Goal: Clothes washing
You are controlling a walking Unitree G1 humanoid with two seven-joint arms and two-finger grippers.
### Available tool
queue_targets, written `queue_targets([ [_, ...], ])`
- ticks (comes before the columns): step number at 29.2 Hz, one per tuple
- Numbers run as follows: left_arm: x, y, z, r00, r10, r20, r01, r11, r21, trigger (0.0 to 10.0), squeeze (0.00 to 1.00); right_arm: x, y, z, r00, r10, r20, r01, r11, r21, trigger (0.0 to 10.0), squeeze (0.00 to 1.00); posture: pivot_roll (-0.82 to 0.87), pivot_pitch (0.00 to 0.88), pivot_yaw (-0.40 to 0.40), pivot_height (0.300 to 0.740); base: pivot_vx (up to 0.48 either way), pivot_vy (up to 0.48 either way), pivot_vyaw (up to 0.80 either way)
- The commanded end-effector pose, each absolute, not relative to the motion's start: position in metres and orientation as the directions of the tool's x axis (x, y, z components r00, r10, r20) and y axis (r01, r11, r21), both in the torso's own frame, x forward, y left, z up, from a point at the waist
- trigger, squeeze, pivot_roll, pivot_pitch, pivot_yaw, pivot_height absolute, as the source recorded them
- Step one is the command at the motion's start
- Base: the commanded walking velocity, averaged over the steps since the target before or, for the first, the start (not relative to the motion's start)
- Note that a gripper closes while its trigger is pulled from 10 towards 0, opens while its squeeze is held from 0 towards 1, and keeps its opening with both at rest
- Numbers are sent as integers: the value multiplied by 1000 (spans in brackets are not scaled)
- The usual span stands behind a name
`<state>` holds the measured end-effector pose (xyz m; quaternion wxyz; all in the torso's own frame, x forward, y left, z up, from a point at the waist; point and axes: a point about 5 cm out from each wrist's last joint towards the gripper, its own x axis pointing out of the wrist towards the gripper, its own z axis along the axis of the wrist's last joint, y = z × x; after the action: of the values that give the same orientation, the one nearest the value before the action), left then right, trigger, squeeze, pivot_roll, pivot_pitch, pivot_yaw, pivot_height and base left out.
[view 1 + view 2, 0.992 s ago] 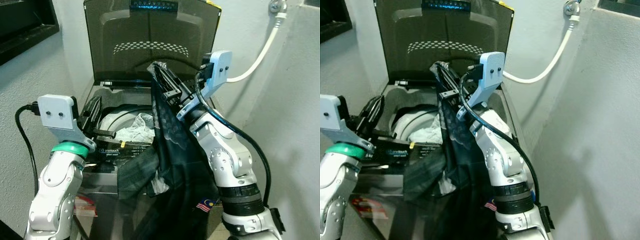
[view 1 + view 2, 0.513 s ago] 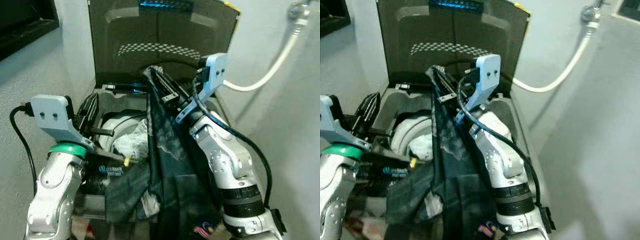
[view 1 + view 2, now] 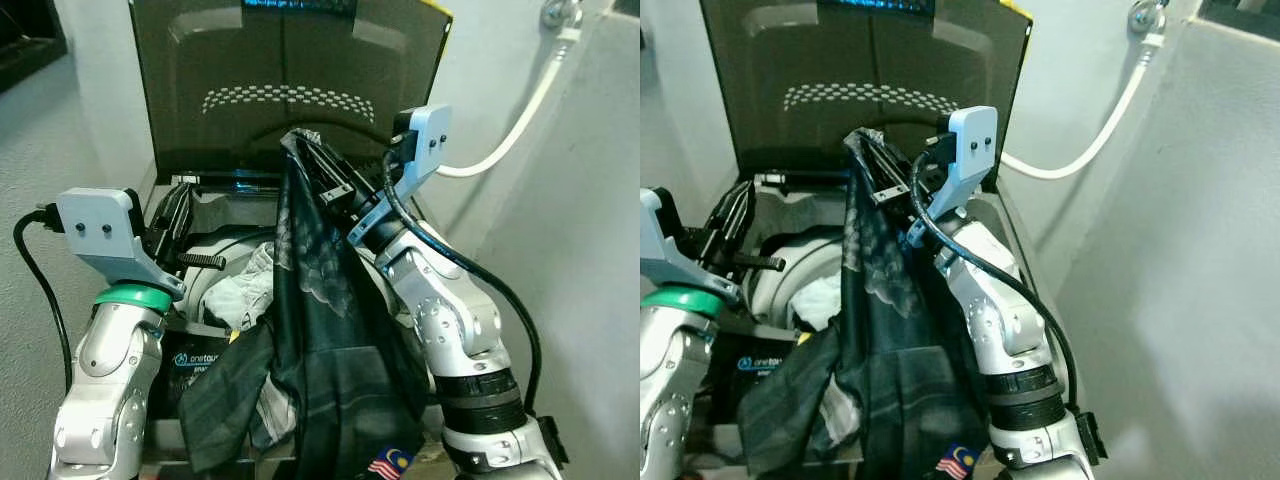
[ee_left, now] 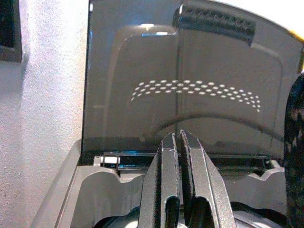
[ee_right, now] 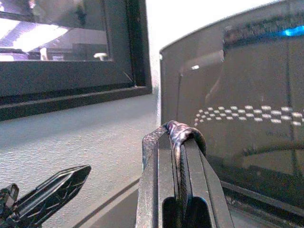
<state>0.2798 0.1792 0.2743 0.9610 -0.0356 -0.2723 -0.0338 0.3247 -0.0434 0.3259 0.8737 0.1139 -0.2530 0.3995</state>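
**Dark Cloth Held Up Over the Open Washer**

The washing machine is the biggest thing here. It opens at the top, and its dark lid stands straight up at the back. A white hose runs along the wall on the right side.

Next comes the dark cloth — long and patterned, with a small flag tag near its bottom end. Its top is held high above the tub opening. The rest hangs down over the front edge of the machine, so most of it is still outside. Inside the tub lies some white laundry.

The right pincer is pressed together on the top fold of the dark cloth. In the right wrist view the cloth is squeezed between the two black fingers.

The left pincer waits by the left edge of the tub. Its fingers are pressed together and hold nothing.

The step in hand looks like loading — getting the dark cloth into the tub. The next move likely needs the right arm to carry the cloth further over the opening and lower it, so the hanging part slides in too, before letting go.
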Motion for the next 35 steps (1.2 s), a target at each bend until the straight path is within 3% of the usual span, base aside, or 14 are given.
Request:
queue_targets([
  [1,279,178,273,850,-50,524,84,996,-43,10000,0,324,-42,332,534,640,552,-765,644,-7,10000,0,59,0,-26,740,0,0,0],
  [4,284,180,268,865,-62,497,64,998,14,10000,0,336,-27,358,501,682,533,-818,575,33,10000,0,33,0,-6,740,0,0,0],
  [7,286,179,268,866,-73,494,68,997,27,10000,0,336,-22,407,407,667,624,-858,513,11,10000,0,31,0,-1,740,0,0,0],
  [9,287,177,270,861,-79,502,79,997,22,10000,0,337,-33,460,376,548,747,-873,480,88,10000,0,33,0,0,740,0,0,0],
  [12,287,176,271,861,-82,502,81,996,25,10000,0,337,-44,485,380,456,805,-877,455,156,10000,0,37,0,-2,740,0,0,0],
  [14,286,175,270,862,-84,499,79,996,31,10000,0,332,-72,525,370,273,888,-879,413,239,10000,0,49,4,-13,740,0,0,0],
  [18,285,176,270,864,-81,498,74,997,34,10000,0,328,-87,541,350,200,915,-854,469,224,10000,0,57,6,-20,740,0,0,0],
  [23,283,178,269,865,-78,497,69,997,37,10000,0,339,-86,532,382,240,893,-851,469,238,10000,0,55,7,-17,740,0,0,0],
  [25,284,177,268,866,-80,494,70,997,39,10000,0,346,-75,518,407,319,856,-844,491,219,10000,0,51,6,-11,740,0,0,0],
  [26,285,175,268,866,-92,491,80,996,44,10000,0,360,-55,486,457,461,760,-819,551,158,10000,0,48,7,-6,740,0,0,0],
  [27,285,175,268,866,-92,491,80,996,44,10000,0,360,-55,486,457,461,760,-819,551,158,10000,0,48,7,-6,740,0,0,0],
  [29,286,172,267,867,-113,485,97,994,57,10000,0,382,-25,402,561,672,484,-779,627,31,10000,0,46,9,2,740,0,0,0],
  [31,286,172,267,867,-113,485,97,994,57,10000,0,382,-25,402,561,672,484,-779,627,31,10000,0,46,9,2,740,0,0,0],
  [35,287,171,267,868,-127,479,109,992,66,10000,0,388,-15,345,555,782,283,-810,586,-29,10000,0,47,11,5,740,0,0,0],
])
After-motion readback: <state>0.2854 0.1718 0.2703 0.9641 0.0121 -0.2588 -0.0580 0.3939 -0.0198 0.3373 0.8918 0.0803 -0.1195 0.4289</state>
